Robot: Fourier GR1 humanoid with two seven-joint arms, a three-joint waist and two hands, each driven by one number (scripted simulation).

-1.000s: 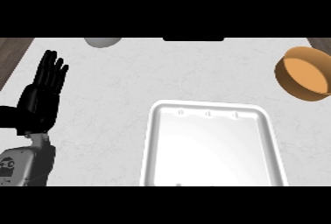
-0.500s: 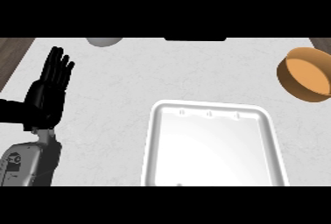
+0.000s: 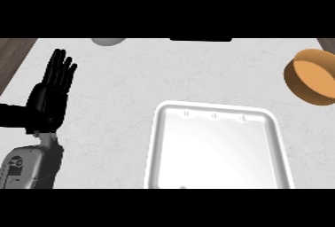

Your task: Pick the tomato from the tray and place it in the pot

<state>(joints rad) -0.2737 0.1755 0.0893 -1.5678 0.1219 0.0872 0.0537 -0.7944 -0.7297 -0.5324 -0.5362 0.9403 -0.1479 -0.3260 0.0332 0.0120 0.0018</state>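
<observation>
A: The pale, faintly marbled counter (image 3: pixel 131 88) fills nearly the whole head view, with a strip of dark wood floor (image 3: pixel 13 53) showing at ten o'clock. A shallow white rectangular tray (image 3: pixel 157 146) with a raised rim lies toward five o'clock, and a round orange-brown pot (image 3: pixel 314 77) stands upright at two o'clock, well apart from the tray. A small grey rounded object (image 3: pixel 108 41) pokes in at the top edge near eleven o'clock.

B: And the tomato?

A: It shows nowhere. The tray's floor looks bare and glossy, and the pot's inside, as far as it can be seen, holds nothing either. So where the tomato lies cannot be told.

B: How would it handle?

A: As a judgement only: a tomato is light, smooth-skinned and soft, so it would bruise if squeezed and could roll on that slick tray. Cupping it round its widest part from above seems the safest hold.

B: The hands?

A: The left hand (image 3: pixel 49 95) rests at nine o'clock, black fingers (image 3: pixel 59 71) straight, close together, pointing up, holding nothing. The right hand is out of view.
</observation>
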